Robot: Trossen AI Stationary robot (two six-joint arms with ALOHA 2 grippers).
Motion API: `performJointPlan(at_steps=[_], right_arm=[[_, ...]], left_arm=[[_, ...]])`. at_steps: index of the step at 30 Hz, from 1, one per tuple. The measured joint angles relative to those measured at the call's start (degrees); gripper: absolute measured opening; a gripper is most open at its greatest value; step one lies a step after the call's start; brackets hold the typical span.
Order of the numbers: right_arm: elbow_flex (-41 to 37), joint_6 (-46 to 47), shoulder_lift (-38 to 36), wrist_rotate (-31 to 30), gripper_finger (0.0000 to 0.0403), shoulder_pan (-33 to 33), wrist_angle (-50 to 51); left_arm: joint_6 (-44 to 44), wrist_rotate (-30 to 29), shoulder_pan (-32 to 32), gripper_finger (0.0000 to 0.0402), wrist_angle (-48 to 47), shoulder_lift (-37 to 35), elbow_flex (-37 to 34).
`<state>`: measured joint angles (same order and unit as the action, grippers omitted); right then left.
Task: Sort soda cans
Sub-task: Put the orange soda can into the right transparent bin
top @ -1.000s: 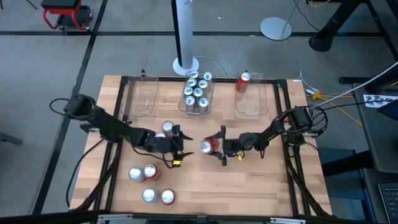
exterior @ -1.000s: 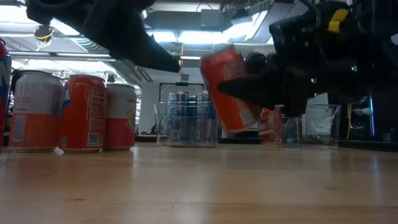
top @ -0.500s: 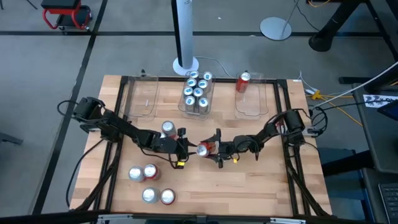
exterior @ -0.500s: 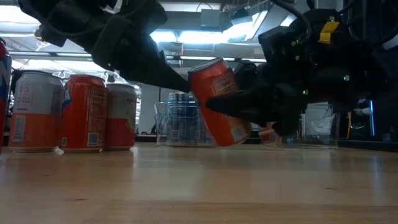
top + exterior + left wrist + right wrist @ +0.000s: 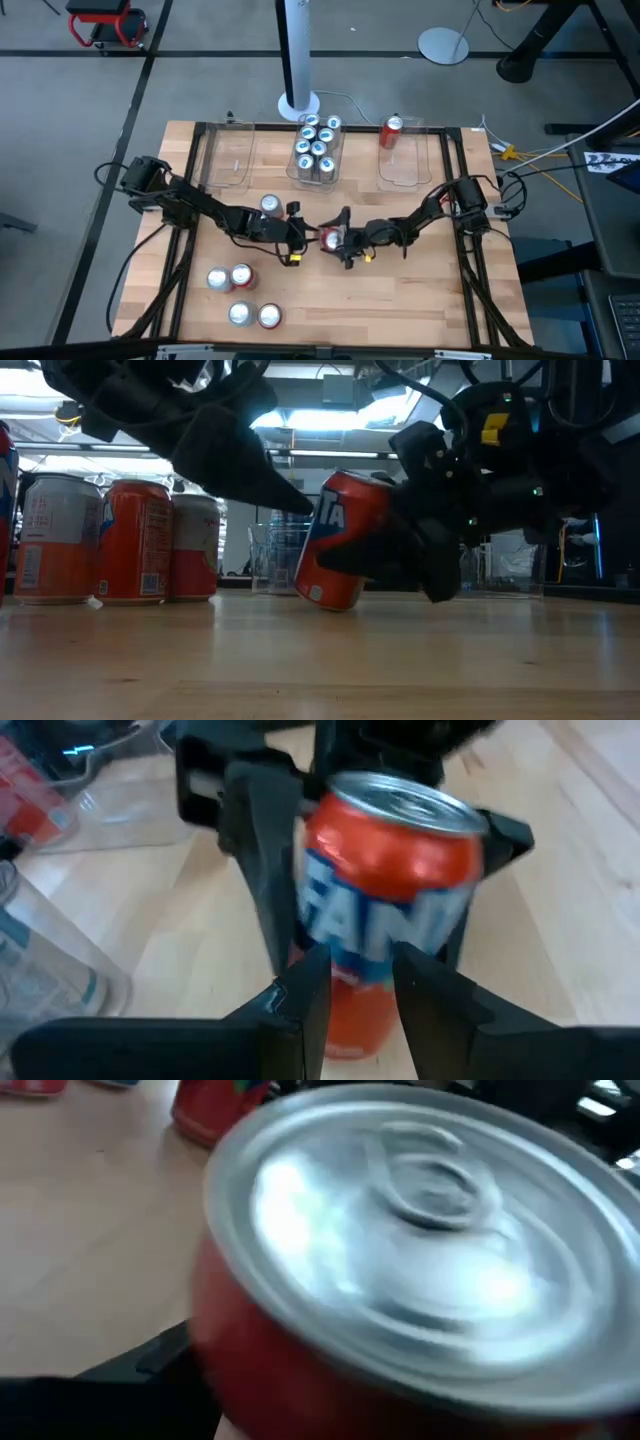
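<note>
A red soda can [image 5: 328, 238] stands tilted at the table's middle between my two grippers. My right gripper [image 5: 340, 238] comes from the table's right, its fingers on either side of the can [image 5: 390, 870]. My left gripper [image 5: 360, 985] comes from the left; its fingers stand a narrow gap apart with nothing between them, their tips at the can's side [image 5: 345, 540]. The can's silver top [image 5: 420, 1230] leans toward the right gripper. A silver can [image 5: 268, 205] stands upright beside the left arm. My left gripper touches the can's side wall [image 5: 345, 935] with its two fingertips [image 5: 300, 508], slanting down from the table's left. It does not clasp the can. My right gripper pinches the can's upper body [image 5: 300, 860] between its two fingers, coming about level from the table's right. The can is tilted, top toward this gripper, its bottom edge [image 5: 328, 600] on the table.
Several upright cans [image 5: 240, 278] stand near the front left [image 5: 120, 540]. At the far edge stand three clear bins: a left one [image 5: 230, 155], a middle one [image 5: 300, 170] with blue cans, a right one [image 5: 410, 165] holding a red can [image 5: 391, 131].
My right gripper has carried the red can down and toward the table's left. The can was clear of the table and now rests on its bottom edge. It has tipped over to lean the other way. My left gripper has come down and right, up to the can.
</note>
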<state>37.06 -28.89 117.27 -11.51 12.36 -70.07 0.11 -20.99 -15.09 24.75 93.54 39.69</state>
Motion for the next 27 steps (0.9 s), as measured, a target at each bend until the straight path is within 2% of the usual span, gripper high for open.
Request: performJointPlan(at_steps=[17, 27], right_arm=[[1.58, 0.28, 0.00, -0.22, 0.0334, 0.00, 0.47], [4.34, 9.47, -0.04, -0.34, 0.0335, -0.87, 0.66]], left_arm=[[-0.11, 0.01, -2.19, 0.0101, -2.42, -0.37, -0.05], [-1.81, -0.41, -2.09, 0.0101, -3.27, -0.42, -0.05]])
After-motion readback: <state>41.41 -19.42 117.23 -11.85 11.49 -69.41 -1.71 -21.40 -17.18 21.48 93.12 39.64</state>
